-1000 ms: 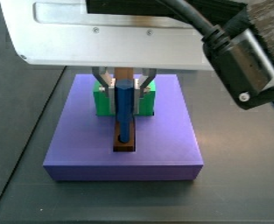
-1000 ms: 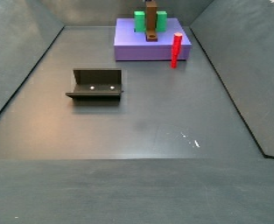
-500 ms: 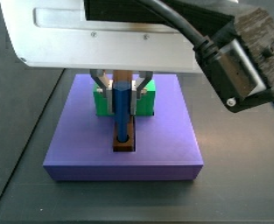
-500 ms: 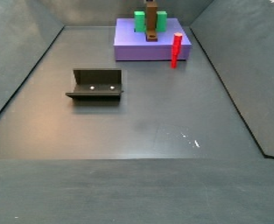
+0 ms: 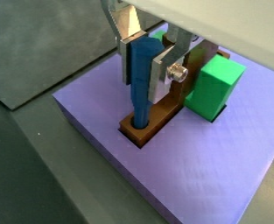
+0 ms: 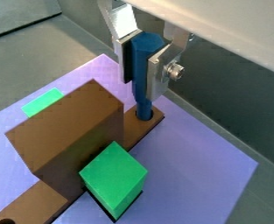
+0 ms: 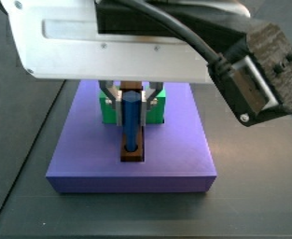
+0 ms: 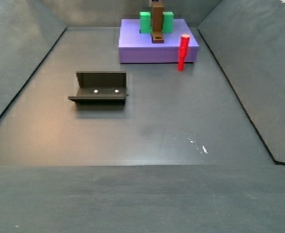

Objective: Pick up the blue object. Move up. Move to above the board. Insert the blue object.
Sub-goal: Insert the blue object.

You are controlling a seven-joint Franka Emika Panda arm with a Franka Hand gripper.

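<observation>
The gripper (image 5: 143, 74) is shut on the blue object (image 5: 140, 87), an upright peg held between its silver fingers. The peg's lower end stands in the round hole at the end of the brown board (image 5: 158, 125). Both also show in a wrist view: the gripper (image 6: 143, 70), the blue object (image 6: 143, 83), the board (image 6: 137, 129). The board runs through a green block (image 5: 213, 85). In a side view the gripper (image 7: 133, 93) holds the blue object (image 7: 133, 126) over the board (image 7: 133, 158). In a side view (image 8: 157, 40) the board's end shows; the peg and gripper do not.
The board and green block (image 6: 113, 179) lie on a large purple-blue slab (image 7: 173, 163). A dark olive box (image 6: 63, 140) stands on the floor away from the slab. A red peg (image 8: 182, 52) stands at the slab's edge. The fixture (image 8: 99, 88) stands on the grey floor.
The arm's body has shifted a little in the side view. The blue object stays between the fingers with its lower end at the board's hole.
</observation>
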